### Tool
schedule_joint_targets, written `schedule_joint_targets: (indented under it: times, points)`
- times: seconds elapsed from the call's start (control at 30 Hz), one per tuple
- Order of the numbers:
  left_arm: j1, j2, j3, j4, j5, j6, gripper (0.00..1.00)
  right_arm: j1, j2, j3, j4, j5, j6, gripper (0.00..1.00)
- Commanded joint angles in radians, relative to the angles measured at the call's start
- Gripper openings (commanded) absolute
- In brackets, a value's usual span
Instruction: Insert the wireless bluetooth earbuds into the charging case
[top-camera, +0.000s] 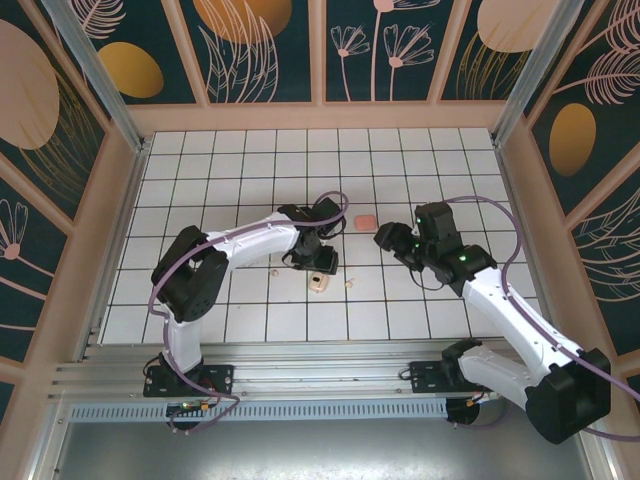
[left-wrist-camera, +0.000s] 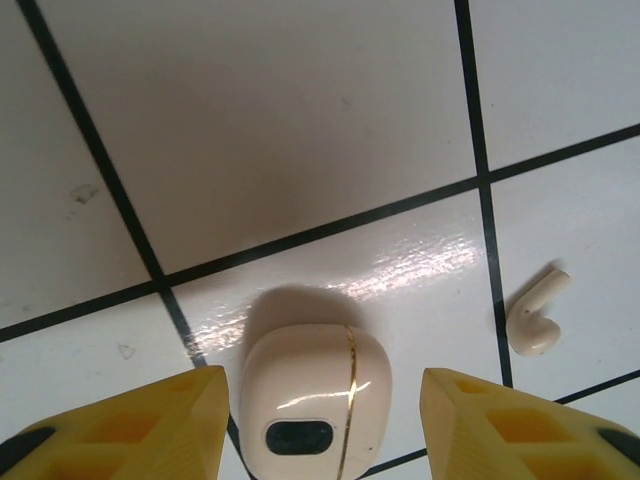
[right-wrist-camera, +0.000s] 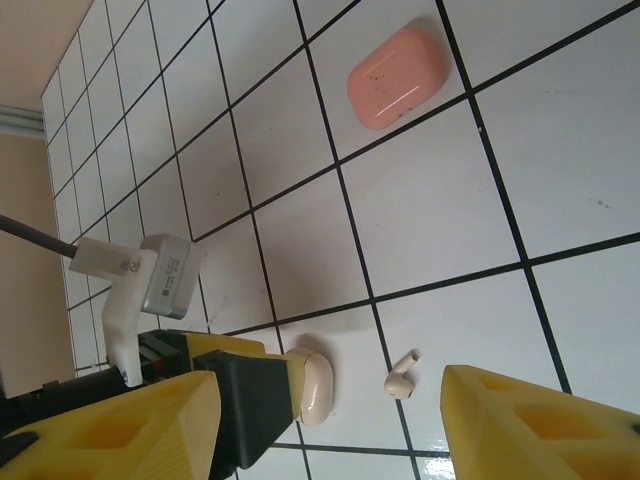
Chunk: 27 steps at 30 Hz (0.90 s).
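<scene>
A cream charging case (left-wrist-camera: 315, 400) lies closed on the white tiles, a gold seam across its lid. My left gripper (left-wrist-camera: 325, 400) is open and straddles it, with a gap between each yellow finger and the case. One cream earbud (left-wrist-camera: 537, 318) lies on the tile just right of the case. From above, the case (top-camera: 319, 285) sits under the left gripper (top-camera: 322, 264), and the earbud (top-camera: 348, 283) is beside it. My right gripper (right-wrist-camera: 330, 440) is open and empty, hovering to the right of the earbud (right-wrist-camera: 401, 381) and the case (right-wrist-camera: 315, 388).
A salmon-pink case (top-camera: 365, 220) lies closed on the tiles behind the grippers, also seen from the right wrist (right-wrist-camera: 396, 77). A tiny pale bud-like speck (top-camera: 275, 271) lies left of the left gripper. Wooden walls (top-camera: 120, 200) ring the tiled floor.
</scene>
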Motion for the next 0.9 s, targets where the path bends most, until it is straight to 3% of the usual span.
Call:
schedule_joint_targets:
  times: [0.0, 0.33, 0.77, 0.87]
  points:
    - [-0.01, 0.037, -0.004, -0.024, 0.01, -0.003, 0.53, -0.004, -0.016, -0.021, 0.007, 0.027, 0.012, 0.61]
    - [-0.014, 0.048, -0.033, -0.047, -0.045, 0.003, 0.52, -0.002, -0.054, -0.057, 0.008, 0.027, 0.025, 0.61]
    - [-0.023, 0.044, -0.067, -0.04, -0.033, 0.0, 0.58, -0.003, -0.131, -0.1, 0.005, 0.043, 0.062, 0.61]
    - [-0.024, 0.041, -0.083, -0.037, -0.037, -0.002, 0.55, -0.002, -0.132, -0.103, 0.006, 0.045, 0.064, 0.61]
